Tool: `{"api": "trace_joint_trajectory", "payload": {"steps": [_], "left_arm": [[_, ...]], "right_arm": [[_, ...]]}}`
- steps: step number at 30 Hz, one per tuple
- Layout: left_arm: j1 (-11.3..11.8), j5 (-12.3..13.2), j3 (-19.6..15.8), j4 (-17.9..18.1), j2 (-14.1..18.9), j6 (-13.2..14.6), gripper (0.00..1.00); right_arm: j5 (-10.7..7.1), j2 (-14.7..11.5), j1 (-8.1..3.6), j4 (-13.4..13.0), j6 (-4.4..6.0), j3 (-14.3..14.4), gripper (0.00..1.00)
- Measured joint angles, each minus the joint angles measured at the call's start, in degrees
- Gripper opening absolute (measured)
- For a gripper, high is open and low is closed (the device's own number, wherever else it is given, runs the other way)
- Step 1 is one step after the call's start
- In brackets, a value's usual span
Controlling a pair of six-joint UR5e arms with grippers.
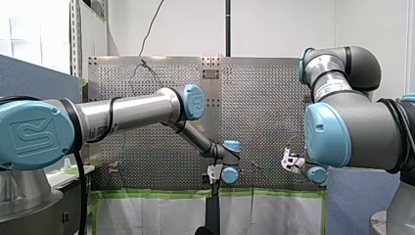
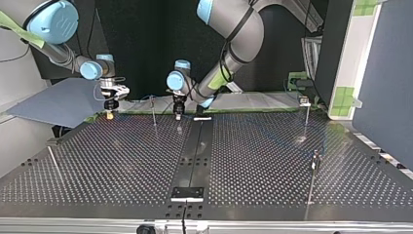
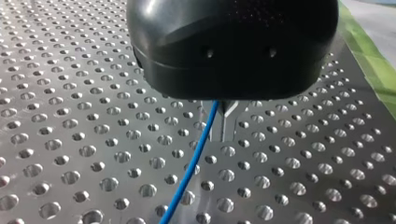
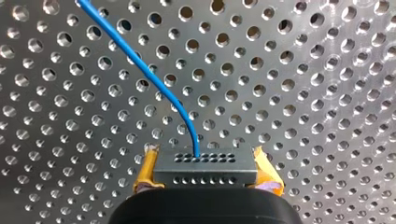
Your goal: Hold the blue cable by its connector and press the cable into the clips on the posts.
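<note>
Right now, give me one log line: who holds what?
right gripper: shut on connector | cable: runs from connector over table, past left gripper | left gripper: grip unclear | posts: cable seating unreadable

White wall [image 1: 279,24]; blue partition [image 1: 29,73]; dark backdrop [image 2: 141,39] opposite, possibly curtain.

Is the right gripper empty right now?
No: the right wrist view shows my right gripper shut on the grey connector, with the blue cable running out of it.

UR logo [image 1: 30,134] on my left arm's [image 1: 132,110] blue joint caps [image 1: 194,102], front view.
</note>
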Motion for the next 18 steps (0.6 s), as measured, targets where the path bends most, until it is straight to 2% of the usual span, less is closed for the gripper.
{"api": "trace_joint_trajectory", "payload": {"steps": [6,7,8,9,10,11,12,13,14,15,16,17,18], "left_arm": [[0.2,0.9,0.1,0.0,0.0,0.0,0.00],[0.3,1.3,0.1,0.0,0.0,0.0,0.09],[0.3,1.6,0.1,0.0,0.0,0.0,0.23],[0.3,1.8,0.1,0.0,0.0,-0.1,0.23],[0.3,2.2,0.1,0.0,0.0,-0.1,0.45],[0.4,2.5,0.1,0.1,0.0,-0.2,0.63],[0.4,2.8,0.0,0.1,0.0,-0.3,0.63],[0.4,3.2,0.0,0.1,0.0,-0.4,0.68],[0.4,3.5,0.0,0.0,0.0,-0.5,0.82],[0.4,3.7,-0.1,0.0,0.0,-0.6,0.82],[0.4,3.8,-0.1,0.0,0.0,-0.6,0.91],[0.4,3.8,-0.1,-0.1,0.0,-0.6,0.96],[0.4,3.9,-0.2,-0.3,0.0,-0.6,0.96]], "right_arm": [[-0.05,0.1,0.04,0.0,-0.01,-0.1,0.00],[-0.06,0.1,0.07,0.0,-0.01,-0.1,0.00],[-0.06,0.1,0.09,0.0,-0.01,-0.1,0.00],[-0.06,0.1,0.11,0.0,-0.01,-0.1,0.00],[-0.06,0.1,0.15,0.0,-0.01,-0.1,0.00],[-0.07,0.1,0.16,0.0,-0.01,-0.1,0.00],[-0.07,0.2,0.16,0.0,-0.01,-0.1,0.00],[-0.07,0.2,0.16,0.0,-0.01,-0.1,0.00],[-0.07,0.2,0.16,0.1,-0.01,-0.1,0.00],[-0.08,0.2,0.17,0.1,-0.01,-0.1,0.00],[-0.07,0.2,0.18,0.1,0.00,-0.1,0.00],[-0.07,0.2,0.19,0.1,0.00,-0.1,0.00],[-0.07,0.2,0.19,0.1,0.00,-0.1,0.00]]}}
